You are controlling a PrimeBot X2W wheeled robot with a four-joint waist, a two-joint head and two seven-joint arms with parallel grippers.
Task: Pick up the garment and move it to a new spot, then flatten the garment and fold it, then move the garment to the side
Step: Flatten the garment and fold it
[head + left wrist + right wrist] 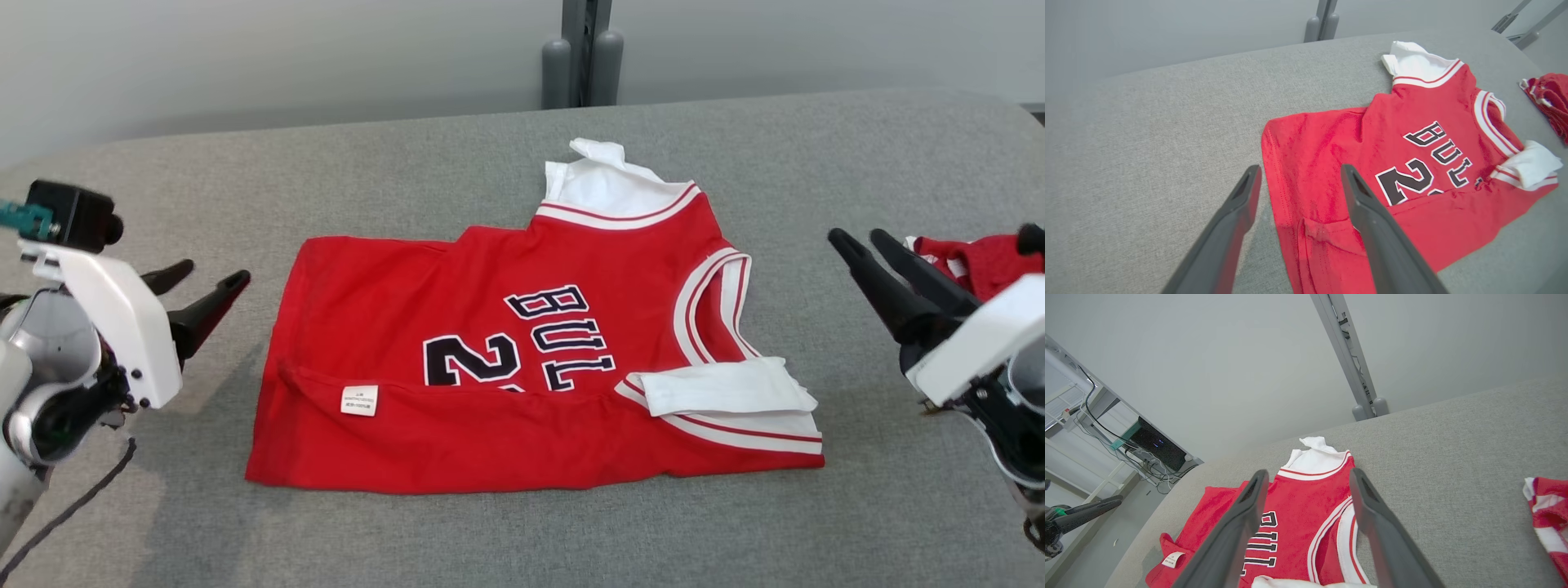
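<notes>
Jersey [490,327] lies lengthwise between left gripper [214,273] at its hem and right gripper [859,237] by its shoulders, both wide open, empty.

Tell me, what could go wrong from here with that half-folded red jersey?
1. The near fold on the jersey lies loose; a grab or slide could flip it open.
2. The white flap pokes out on top and may slip free.
3. The right gripper, open, hovers near another red garment and might snag it.
</notes>
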